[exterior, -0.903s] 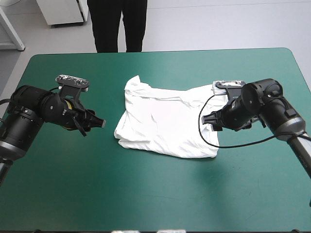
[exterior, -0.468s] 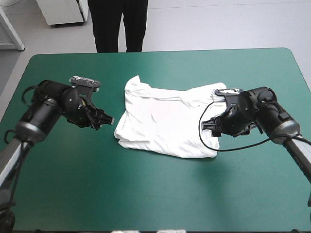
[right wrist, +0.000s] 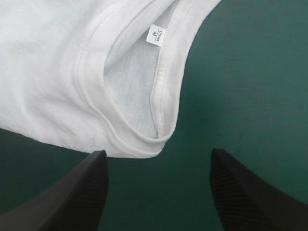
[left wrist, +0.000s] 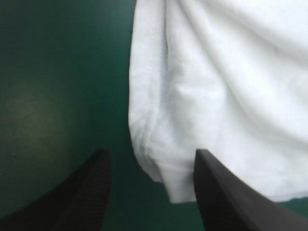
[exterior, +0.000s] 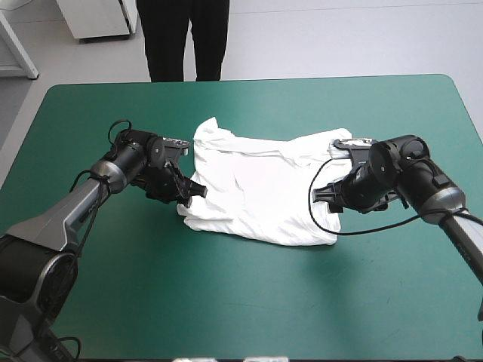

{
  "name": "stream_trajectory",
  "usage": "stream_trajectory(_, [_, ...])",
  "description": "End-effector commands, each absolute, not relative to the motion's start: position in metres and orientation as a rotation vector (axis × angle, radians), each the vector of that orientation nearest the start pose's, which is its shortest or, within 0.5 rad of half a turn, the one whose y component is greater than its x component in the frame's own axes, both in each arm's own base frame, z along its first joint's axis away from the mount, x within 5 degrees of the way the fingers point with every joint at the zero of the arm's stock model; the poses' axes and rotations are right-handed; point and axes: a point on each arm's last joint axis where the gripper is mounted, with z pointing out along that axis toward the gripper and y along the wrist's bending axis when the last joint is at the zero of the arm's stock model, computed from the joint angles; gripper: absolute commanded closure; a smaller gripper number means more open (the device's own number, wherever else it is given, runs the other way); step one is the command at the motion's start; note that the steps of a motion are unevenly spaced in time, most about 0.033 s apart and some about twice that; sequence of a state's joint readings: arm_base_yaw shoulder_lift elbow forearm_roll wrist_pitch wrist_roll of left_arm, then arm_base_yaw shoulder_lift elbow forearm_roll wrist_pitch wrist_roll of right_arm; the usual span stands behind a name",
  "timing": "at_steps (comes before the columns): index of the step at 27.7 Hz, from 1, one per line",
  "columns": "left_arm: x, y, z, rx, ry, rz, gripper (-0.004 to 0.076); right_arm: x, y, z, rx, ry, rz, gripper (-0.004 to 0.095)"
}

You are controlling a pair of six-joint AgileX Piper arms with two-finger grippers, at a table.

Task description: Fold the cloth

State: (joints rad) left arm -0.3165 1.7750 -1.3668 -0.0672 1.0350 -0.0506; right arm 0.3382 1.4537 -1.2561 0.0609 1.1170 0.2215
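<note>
1. One T-shirt (exterior: pixel 256 197), white and short-sleeved, lies on the one table (exterior: pixel 226 302), on its teal-green cover. It sits about midway between the left and right edges and somewhat toward the far side, as a flattish, rumpled bundle.
2. There are two grippers, one at each side of the T-shirt.
3. The left gripper (exterior: pixel 195 192) is low at the T-shirt's left edge, toward its near-left corner. In the left wrist view, the left gripper (left wrist: pixel 151 153) has its two black fingers spread apart. A stitched corner of the T-shirt (left wrist: pixel 211 86) lies in the gap, up against one finger, and nothing is gripped.
4. The right gripper (exterior: pixel 323 194) is at the T-shirt's right edge. In the right wrist view, the right gripper (right wrist: pixel 157 153) also has its fingers wide apart over bare cover.
5. One neck opening (right wrist: pixel 130 96) with one small label (right wrist: pixel 155 34) lies just ahead of the right gripper.
</note>
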Motion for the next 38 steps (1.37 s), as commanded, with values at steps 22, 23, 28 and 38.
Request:
stream_trajectory(22, [0.358,-0.125,0.203,0.339,3.011,-0.169,0.0734,0.267,0.100,0.331,-0.149,2.761,0.239,0.0331])
stream_trajectory(23, [0.358,-0.125,0.203,0.341,3.010,-0.169,0.0734,0.268,0.102,0.330,-0.159,2.759,0.229,0.0331])
stream_trajectory(28, [0.357,-0.125,0.203,0.345,3.017,-0.179,0.0734,0.284,0.116,0.305,-0.193,2.796,0.170,0.0331])
stream_trajectory(38, [0.355,-0.124,0.202,0.368,3.039,-0.172,0.0734,0.289,0.120,0.242,-0.152,2.891,0.158,0.0332])
